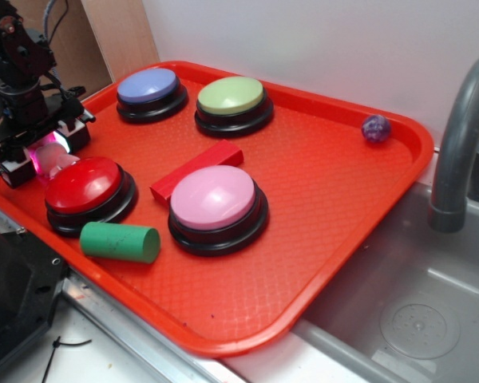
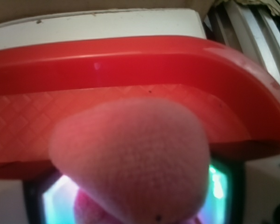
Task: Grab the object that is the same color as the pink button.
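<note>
- Gripper (image 1: 49, 155) of the black robot arm is low at the left corner of the red plastic tray (image 1: 359, 207), its two pads on either side of the small pale-pink soft toy (image 1: 57, 165), which looks caught between them.
- Wrist view agrees: the toy's knitted pink body (image 2: 130, 158) fills the frame right at the camera, with lit pads at its sides and the tray's rim (image 2: 130, 60) beyond it.
- Whether the toy is off the tray floor I cannot tell.
- Judgement: a firm squeeze and a straight upward lift would serve best, since the soft lumpy body could slip out of a loose hold.
- Red domed button (image 1: 88, 187) sits just beside the gripper, so sideways travel risks bumping it.
- Large pink domed button on a black base (image 1: 215, 203) lies mid-tray, apart from the toy.
- Green cylinder (image 1: 120, 242), red block (image 1: 195, 179), blue button (image 1: 150, 89), green button (image 1: 233, 100) and small purple ball (image 1: 375, 128) are out of the way.
</note>
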